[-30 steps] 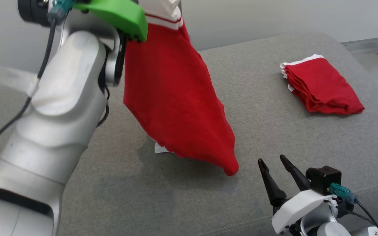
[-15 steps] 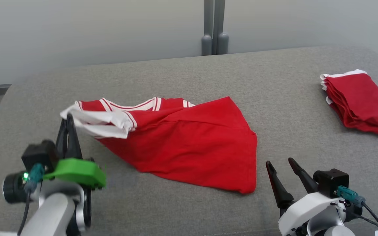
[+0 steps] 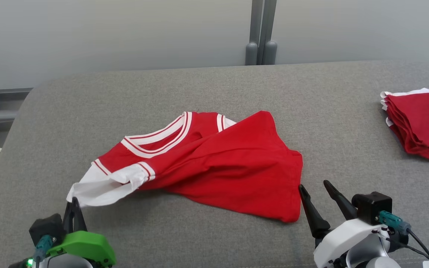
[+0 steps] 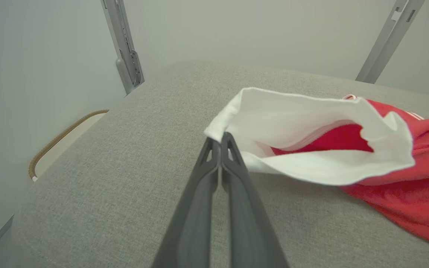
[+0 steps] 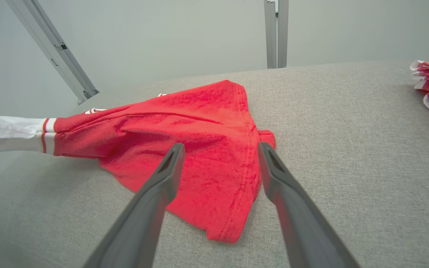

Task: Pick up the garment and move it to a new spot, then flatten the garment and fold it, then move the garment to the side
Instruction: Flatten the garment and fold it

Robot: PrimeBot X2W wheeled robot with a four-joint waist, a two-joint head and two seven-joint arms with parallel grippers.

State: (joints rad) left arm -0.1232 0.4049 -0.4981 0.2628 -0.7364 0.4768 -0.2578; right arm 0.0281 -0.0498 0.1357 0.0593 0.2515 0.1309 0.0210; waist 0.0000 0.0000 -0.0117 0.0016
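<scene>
Now the shirt (image 3: 233, 163) lies crumpled on the cushion (image 3: 199, 85). The left gripper (image 3: 73, 204) pinches its white sleeve (image 3: 99, 186), probably to pull it flat; the right gripper (image 3: 313, 185) hovers open just beside the near-right hem (image 3: 292, 217), likely ready to grab it.

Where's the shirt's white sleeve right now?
Head view, lower left: the white sleeve sits at the near left of the grey cushion, its tip pinched in the shut left gripper, with the shirt's red body stretching away to its right.
</scene>
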